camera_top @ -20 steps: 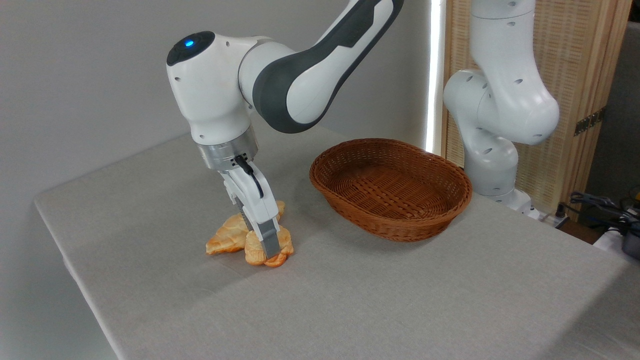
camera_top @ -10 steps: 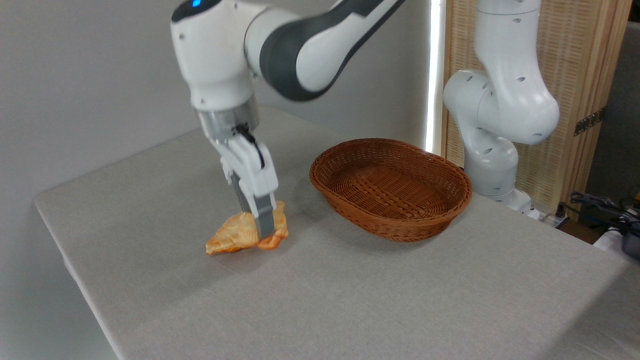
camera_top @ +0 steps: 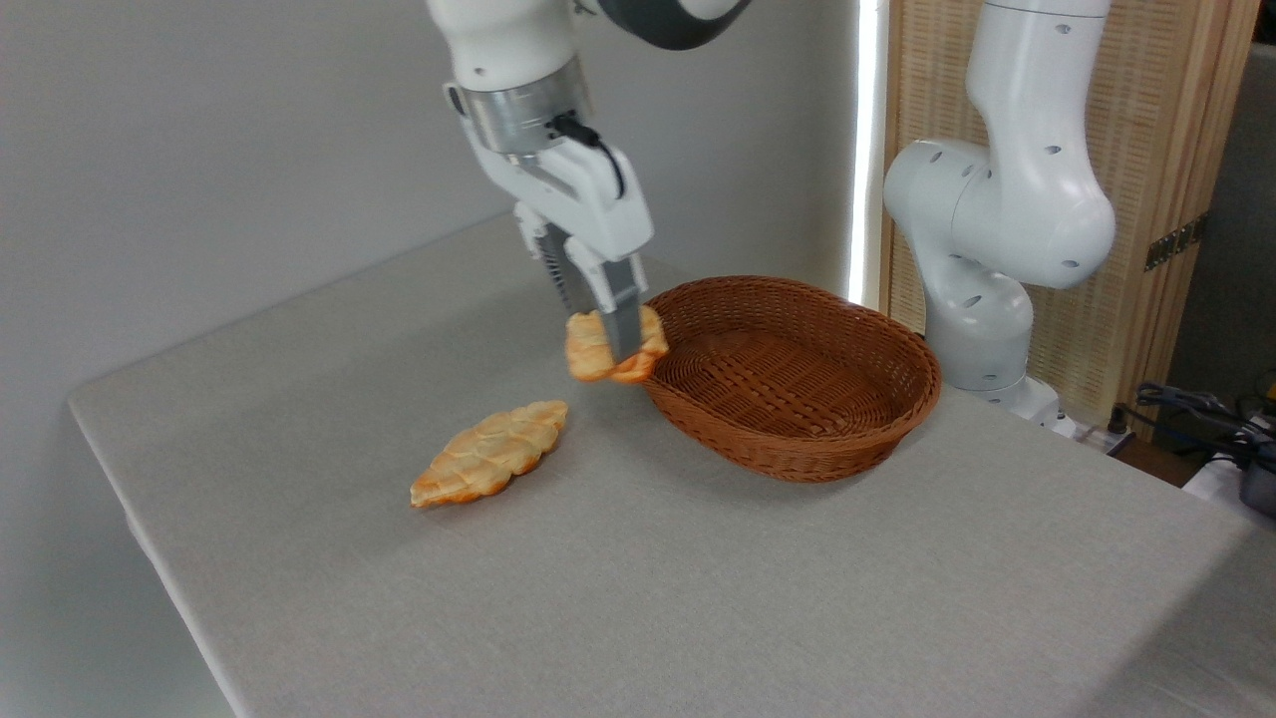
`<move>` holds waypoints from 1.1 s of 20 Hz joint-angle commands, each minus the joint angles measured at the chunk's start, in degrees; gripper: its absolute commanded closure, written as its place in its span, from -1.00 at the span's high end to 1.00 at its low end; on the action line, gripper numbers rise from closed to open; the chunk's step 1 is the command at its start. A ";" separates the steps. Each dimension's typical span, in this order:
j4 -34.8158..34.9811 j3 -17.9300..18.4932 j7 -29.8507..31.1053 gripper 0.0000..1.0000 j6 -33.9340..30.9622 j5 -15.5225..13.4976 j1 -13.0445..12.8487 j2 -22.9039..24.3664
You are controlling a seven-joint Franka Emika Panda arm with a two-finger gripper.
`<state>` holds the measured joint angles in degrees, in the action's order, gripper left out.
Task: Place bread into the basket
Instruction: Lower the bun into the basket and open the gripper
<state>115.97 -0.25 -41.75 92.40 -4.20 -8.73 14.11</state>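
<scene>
1. The gripper (camera_top: 610, 344) pinches the bread (camera_top: 613, 347) at its fingertips, in the air at the left rim of the basket (camera_top: 797, 439). Only the tips hold it, so a jolt could let it slip.
2. Letting go here could bounce it off the rim onto the table (camera_top: 698, 598).
3. Dropped short, it might land near the pastry (camera_top: 488, 466).

No readable text, label or number shows anywhere.
</scene>
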 commanded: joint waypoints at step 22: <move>14.46 0.42 -0.70 1.00 -3.81 -0.45 -0.41 3.74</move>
<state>130.71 -0.24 -41.88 88.95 -4.20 -8.68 18.28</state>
